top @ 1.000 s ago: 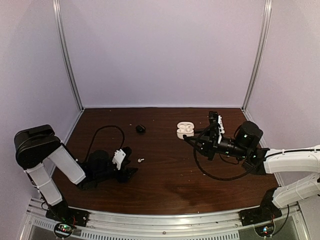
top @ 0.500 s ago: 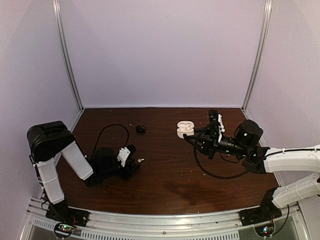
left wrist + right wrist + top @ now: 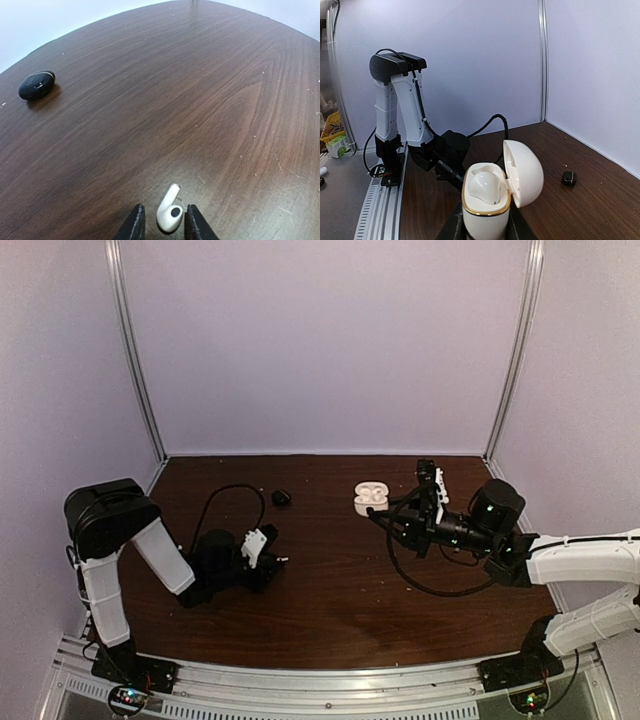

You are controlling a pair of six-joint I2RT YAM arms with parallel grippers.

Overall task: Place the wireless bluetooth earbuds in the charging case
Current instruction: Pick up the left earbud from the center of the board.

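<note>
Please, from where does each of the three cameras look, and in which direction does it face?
Top view: above and behind the arm bases, looking down over the table; shows both arms, left gripper and right gripper.
Left wrist: low over the table, looking along the wood toward the black case; its fingertips flank the white earbud.
Right wrist: high over the table, looking sideways at the left arm; its fingers hold the open white case.
Shared: the black case appears in all three.
</note>
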